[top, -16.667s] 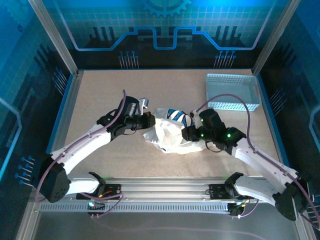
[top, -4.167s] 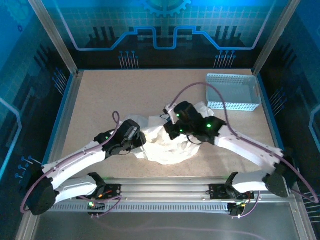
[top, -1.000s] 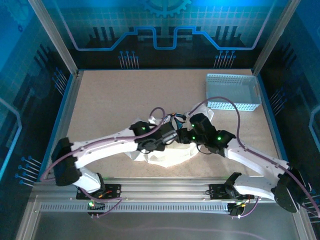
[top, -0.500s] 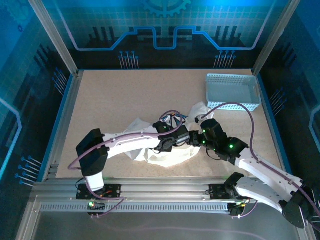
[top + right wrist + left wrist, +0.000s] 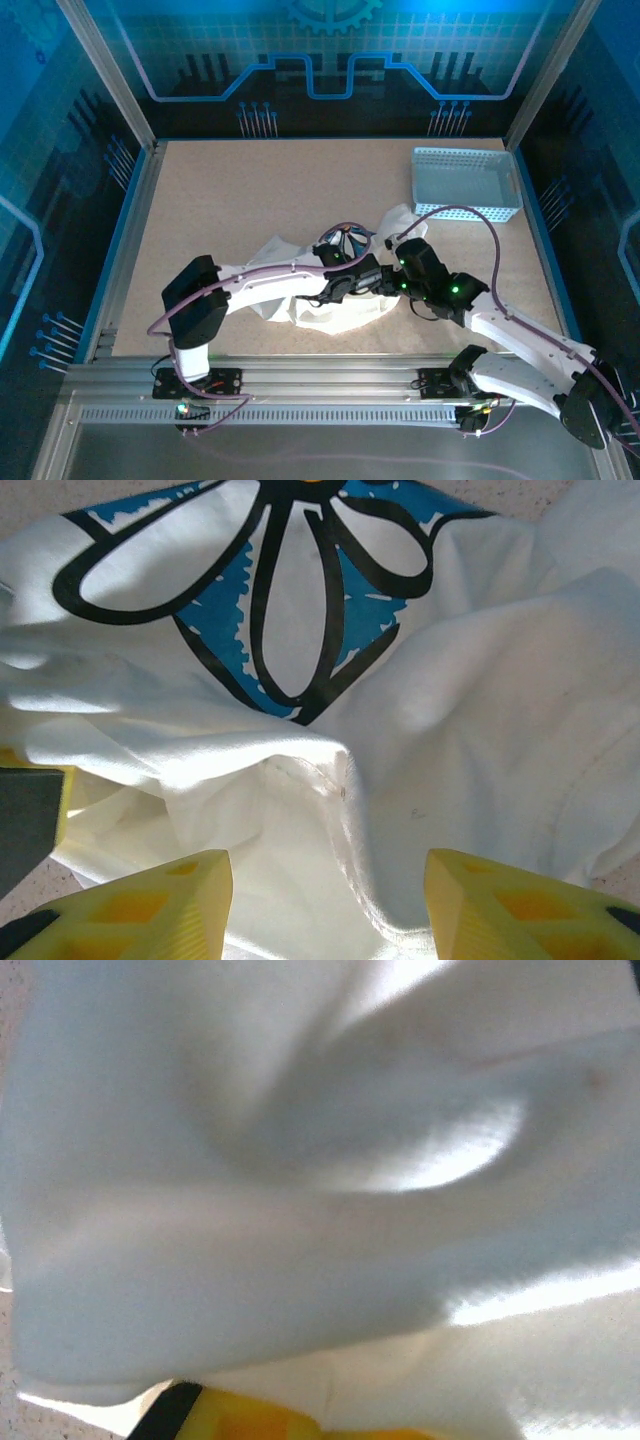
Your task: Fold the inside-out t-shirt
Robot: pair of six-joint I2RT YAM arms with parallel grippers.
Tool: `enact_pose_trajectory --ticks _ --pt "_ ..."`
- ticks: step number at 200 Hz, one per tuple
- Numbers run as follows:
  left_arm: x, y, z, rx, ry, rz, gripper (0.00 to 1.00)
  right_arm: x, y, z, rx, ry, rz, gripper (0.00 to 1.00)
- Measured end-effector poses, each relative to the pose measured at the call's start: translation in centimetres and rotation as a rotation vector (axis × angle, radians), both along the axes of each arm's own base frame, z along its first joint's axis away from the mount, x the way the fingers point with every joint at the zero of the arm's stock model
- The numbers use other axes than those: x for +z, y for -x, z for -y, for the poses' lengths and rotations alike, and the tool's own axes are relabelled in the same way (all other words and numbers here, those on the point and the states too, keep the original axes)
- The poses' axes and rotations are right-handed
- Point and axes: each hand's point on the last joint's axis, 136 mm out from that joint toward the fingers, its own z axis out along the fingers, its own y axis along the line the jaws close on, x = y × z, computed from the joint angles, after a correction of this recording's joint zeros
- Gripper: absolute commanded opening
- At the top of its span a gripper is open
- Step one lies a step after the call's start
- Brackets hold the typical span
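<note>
I'm working over the table (image 5: 230, 190), and the shirt (image 5: 335, 312) lies crumpled in a heap a little right of centre, nearer the near edge than the far one, with one end reaching toward the basket (image 5: 466, 183) in the far right corner. Both arms meet over the heap. The left gripper (image 5: 368, 280) is closed tight, and with cloth pressed right across its camera I judge that it has a pinch of shirt. The right gripper (image 5: 328, 865) stands about half open, holding nothing, its yellow fingers (image 5: 150, 905) straddling a raised seam (image 5: 335, 780) just below the blue-and-black print (image 5: 280, 590). To do this step well, I'd drop the right onto that seam, close on a single layer, then draw both hands apart slowly to spread the heap flat before any fold.
</note>
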Motion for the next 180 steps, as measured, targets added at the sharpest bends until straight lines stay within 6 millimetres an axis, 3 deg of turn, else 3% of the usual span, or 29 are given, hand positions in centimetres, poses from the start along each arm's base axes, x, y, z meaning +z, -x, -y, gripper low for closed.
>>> enact_pose_trajectory --ticks 25,52,66,78,110,135,180 --pt "2.0 0.6 0.0 -0.044 0.062 0.068 0.00 -0.7 0.1 -0.4 0.015 0.004 -0.027 0.53" --pt "8.5 3.4 1.7 -0.176 0.318 0.235 0.00 -0.6 0.7 -1.8 0.069 -0.007 -0.037 0.54" --pt "11.3 4.1 0.7 -0.185 0.466 0.306 0.00 0.3 1.2 -3.7 0.135 -0.033 -0.022 0.56" --pt "12.5 4.1 -0.7 -0.168 0.542 0.349 0.00 1.0 1.6 -5.5 0.195 -0.061 -0.011 0.57" --pt "11.6 4.1 -1.9 -0.169 0.571 0.360 0.00 1.2 1.6 -9.3 0.301 -0.070 -0.005 0.65" --pt "11.0 3.9 -1.7 -0.181 0.572 0.340 0.00 1.2 1.7 -10.5 0.360 -0.064 0.010 0.66" --pt "9.2 2.6 -2.5 -0.137 0.595 0.295 0.00 6.0 3.3 -10.9 0.503 -0.140 0.162 0.68"
